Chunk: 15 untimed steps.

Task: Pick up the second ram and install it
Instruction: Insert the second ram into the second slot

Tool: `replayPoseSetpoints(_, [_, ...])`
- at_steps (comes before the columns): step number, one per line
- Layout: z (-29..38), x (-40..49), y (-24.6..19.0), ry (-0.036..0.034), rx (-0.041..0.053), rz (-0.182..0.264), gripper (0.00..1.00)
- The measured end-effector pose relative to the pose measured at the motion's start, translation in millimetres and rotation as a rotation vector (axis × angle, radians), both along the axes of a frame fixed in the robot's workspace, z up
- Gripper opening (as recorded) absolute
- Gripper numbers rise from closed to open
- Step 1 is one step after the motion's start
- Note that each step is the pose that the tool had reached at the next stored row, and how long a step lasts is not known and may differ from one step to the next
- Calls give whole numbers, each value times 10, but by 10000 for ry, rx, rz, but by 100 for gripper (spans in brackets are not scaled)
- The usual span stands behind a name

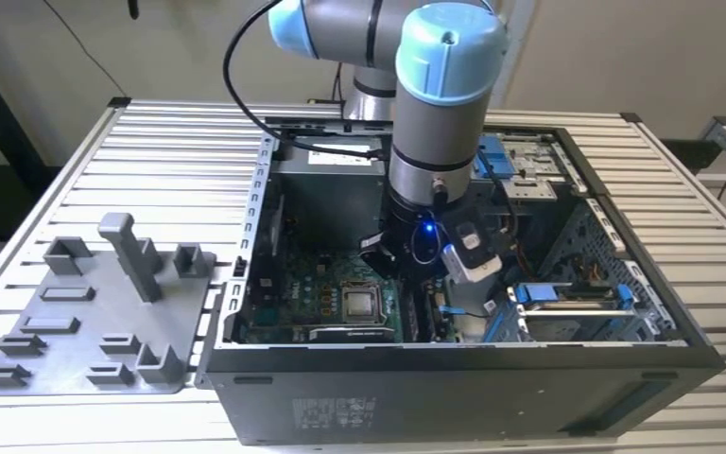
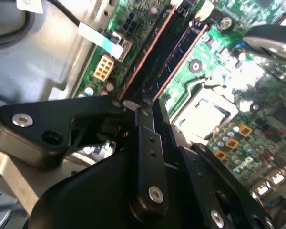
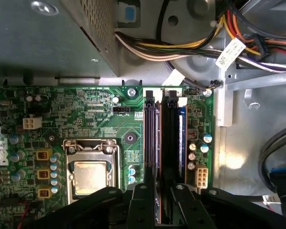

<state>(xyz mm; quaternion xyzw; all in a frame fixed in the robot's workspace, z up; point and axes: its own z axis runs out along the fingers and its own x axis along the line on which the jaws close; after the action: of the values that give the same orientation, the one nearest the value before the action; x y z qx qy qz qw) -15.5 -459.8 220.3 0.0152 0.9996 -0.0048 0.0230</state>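
My gripper [image 1: 416, 276] is down inside the open computer case [image 1: 665, 331], right over the memory slots of the green motherboard [image 3: 95, 109]. In both wrist views its black fingers [image 3: 142, 195] straddle the slot nearest the processor socket [image 3: 89, 174]. The second ram [image 3: 158, 157] stands on edge in that slot as a thin dark strip with a coppery rim [image 2: 180, 64], running in between the fingertips. The gripper [image 3: 161, 202] looks slightly open around it [image 2: 145, 112].
A parallel slot [image 3: 183, 143] with blue trim lies beside it, then a white connector [image 3: 200, 175]. Cable bundles [image 3: 181, 50] and the power supply box [image 3: 52, 33] crowd one end of the slots. A grey fixture plate [image 1: 86, 331] with blocks sits on the table at the exterior view's left.
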Motion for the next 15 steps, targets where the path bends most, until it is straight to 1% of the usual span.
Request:
replayPoseSetpoints(5, [230, 0, 0, -1, 1, -1, 22])
replayPoseSetpoints(6, [272, 0, 0, -1, 1, -1, 22])
replayPoseSetpoints(7, [299, 0, 0, 0, 0, 0, 22])
replayPoseSetpoints(9, [298, 0, 0, 0, 2, 0, 22])
replayPoseSetpoints(10, [298, 0, 0, 1, 3, 0, 20])
replayPoseSetpoints(11, [298, 0, 0, 1, 3, 0, 13])
replayPoseSetpoints(12, [298, 0, 0, 2, 3, 0, 13])
replayPoseSetpoints(13, [298, 0, 0, 2, 3, -1, 11])
replayPoseSetpoints(15, [298, 0, 0, 3, 2, -1, 11])
